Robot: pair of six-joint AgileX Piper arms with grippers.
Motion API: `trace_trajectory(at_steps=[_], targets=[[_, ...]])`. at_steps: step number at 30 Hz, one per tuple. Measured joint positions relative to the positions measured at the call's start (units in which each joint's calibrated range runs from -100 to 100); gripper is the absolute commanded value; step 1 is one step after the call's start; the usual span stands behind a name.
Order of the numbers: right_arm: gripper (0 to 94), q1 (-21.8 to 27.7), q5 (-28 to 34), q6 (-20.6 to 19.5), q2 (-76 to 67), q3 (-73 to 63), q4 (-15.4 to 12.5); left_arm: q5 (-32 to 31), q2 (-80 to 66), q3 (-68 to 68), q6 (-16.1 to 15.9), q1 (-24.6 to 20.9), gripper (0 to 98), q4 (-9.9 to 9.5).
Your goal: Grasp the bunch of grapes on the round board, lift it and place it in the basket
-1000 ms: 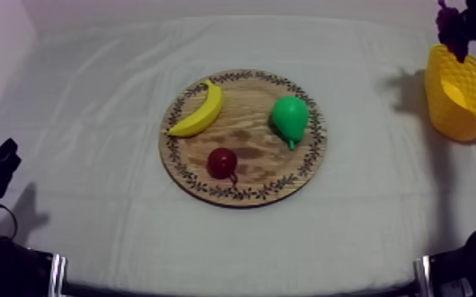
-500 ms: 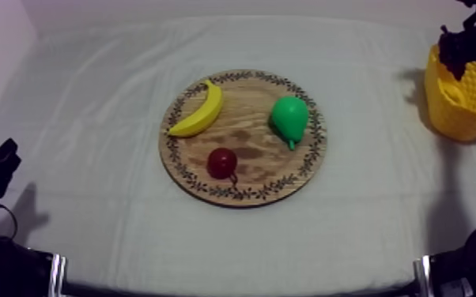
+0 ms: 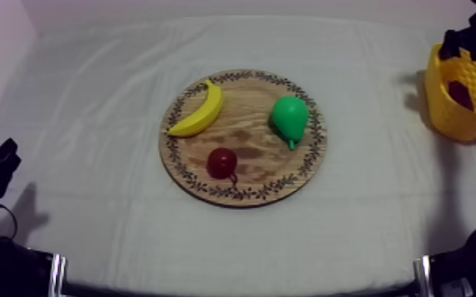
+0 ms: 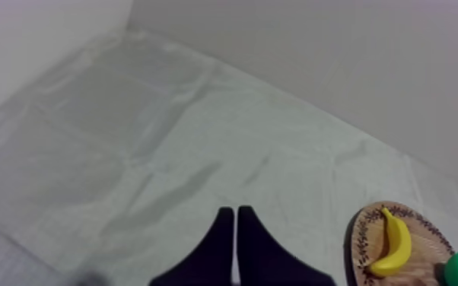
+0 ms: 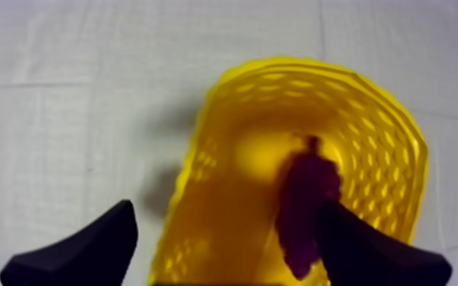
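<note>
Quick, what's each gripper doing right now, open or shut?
Left gripper: shut, holding nothing.
Right gripper: open over the yellow basket, bunch of grapes lying inside.

Banana, pear, small red fruit lie apart.

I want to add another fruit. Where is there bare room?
Bare cloth lies between the wooden board and the yellow basket, and between board and left gripper. Crowded: the board, bearing banana, pear and small red fruit; the basket, holding the grapes.
</note>
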Motion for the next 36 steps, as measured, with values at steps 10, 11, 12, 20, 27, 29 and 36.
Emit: trace_trajectory(at_steps=[10, 11, 12, 20, 27, 29, 36], targets=[[58.6, -2.4, 3.6, 0.4, -15.5, 6.5, -2.0, 0.0, 0.0, 0.0, 0.0, 0.0, 0.1, 0.0], [57.2, -2.7, 3.6, 0.4, -17.4, 7.4, -2.0, 0.0, 0.0, 0.0, 0.0, 0.0, 0.1, 0.0], [56.2, -3.2, 3.5, 0.0, -19.2, 8.5, -2.0, 0.0, 0.0, 0.0, 0.0, 0.0, 0.1, 0.0], [47.3, -7.5, 0.5, -2.9, -33.2, 17.9, -0.2, 0.0, 0.0, 0.0, 0.0, 0.0, 0.1, 0.0], [37.4, -12.8, -3.9, -6.1, -46.4, 29.4, 1.8, 0.0, 0.0, 0.0, 0.0, 0.0, 0.1, 0.0], [32.7, -14.5, -6.3, -7.2, -51.6, 33.9, 3.0, 0.0, 0.0, 0.0, 0.0, 0.0, 0.1, 0.0], [19.0, -21.6, -9.1, -10.3, -74.2, 50.6, 6.1, 0.0, 0.0, 0.0, 0.0, 0.0, 0.1, 0.0]])
